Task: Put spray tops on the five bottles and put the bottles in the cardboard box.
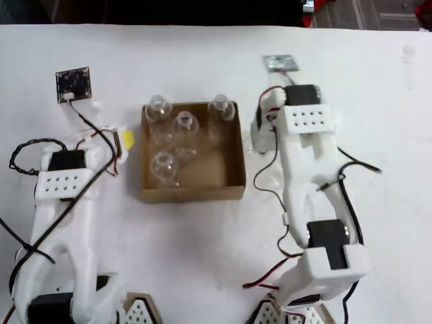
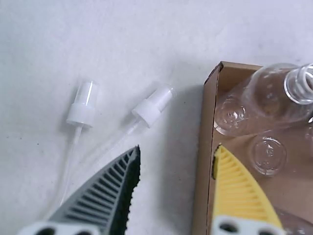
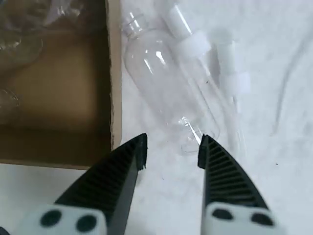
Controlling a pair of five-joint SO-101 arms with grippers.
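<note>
High view: I see the brown cardboard box point(image 1: 192, 192) at mid white bench point(image 1: 202, 61), with four open-necked clear plastic bottles point(image 1: 185, 123) standing inside.

Left wrist view: left claw point(image 2: 178, 152) is released, its yellow finger over the box and its grey finger over the bench. Two white spray tops point(image 2: 82, 110) lie on the bench near the box wall.

Right wrist view: right claw point(image 3: 171, 147) is released. The fifth bottle point(image 3: 161, 78) lies on its side just beside the box, base between the fingertips. Two more tops point(image 3: 193, 44) lie alongside it.

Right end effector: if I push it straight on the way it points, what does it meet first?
Probably the uncapped clear bottle lying beside the cardboard box; its base lies just ahead of the open right end effector. Height is unclear, so it could pass above.
</note>
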